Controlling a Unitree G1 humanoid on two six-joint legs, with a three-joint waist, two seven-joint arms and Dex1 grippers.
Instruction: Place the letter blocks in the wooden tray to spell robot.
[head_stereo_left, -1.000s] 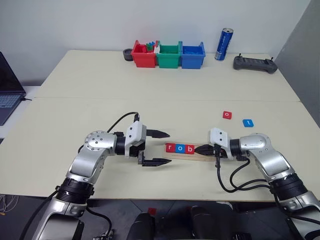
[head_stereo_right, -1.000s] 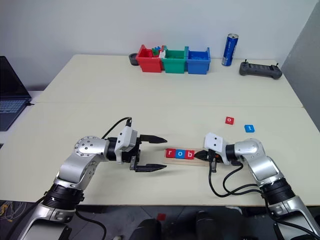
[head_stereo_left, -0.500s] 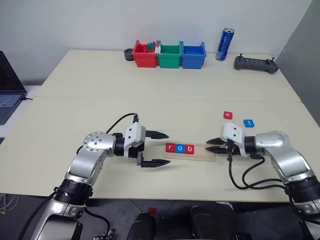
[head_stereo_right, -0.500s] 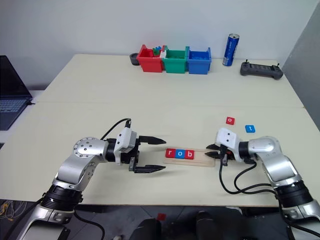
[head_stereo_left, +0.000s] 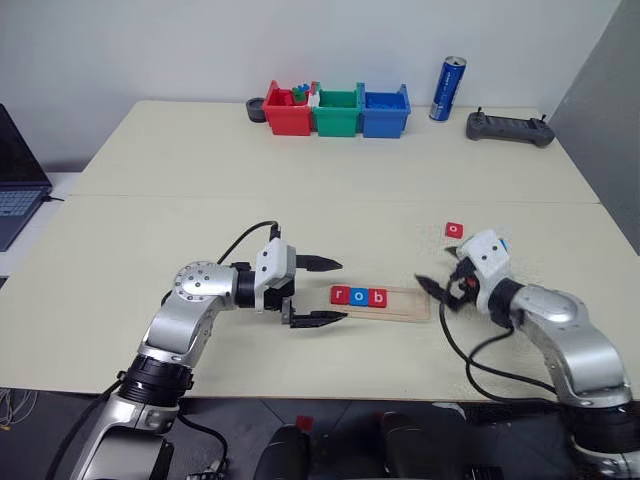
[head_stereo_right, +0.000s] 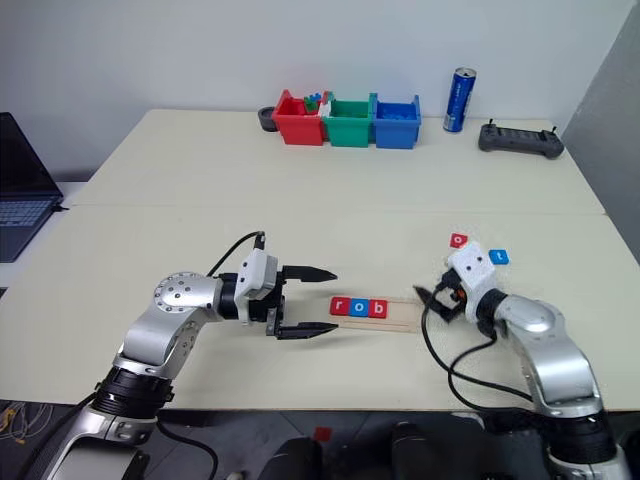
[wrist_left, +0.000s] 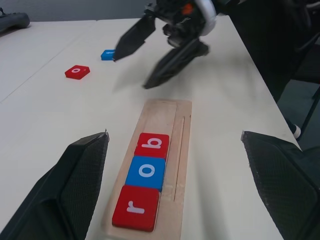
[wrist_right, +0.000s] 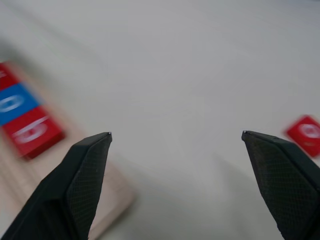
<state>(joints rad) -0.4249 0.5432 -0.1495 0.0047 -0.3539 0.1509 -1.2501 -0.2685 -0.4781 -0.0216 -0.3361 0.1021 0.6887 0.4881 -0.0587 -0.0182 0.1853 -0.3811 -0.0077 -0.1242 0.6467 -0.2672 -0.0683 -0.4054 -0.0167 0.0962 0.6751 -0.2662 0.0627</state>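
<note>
Look to the far edge of the worktop, around twelve o'clock: red bin, green bin and blue bin in a row, a blue can upright at about one o'clock, a dark controller beside it, a laptop out at nine o'clock. Nothing lies between the end effectors and the tiles.

The wooden tray lies near centre, pale and grooved, long axis running three to nine. It carries three letter blocks touching in a row: red r, blue o, red b; its three o'clock end is bare. A loose red o and a loose blue tile lie apart at about two o'clock from the tray.

You have the left end effector spread wide, empty, just off the tray's nine o'clock end. The right end effector is also spread wide, holding nothing, above the worktop by the tray's three o'clock end.
</note>
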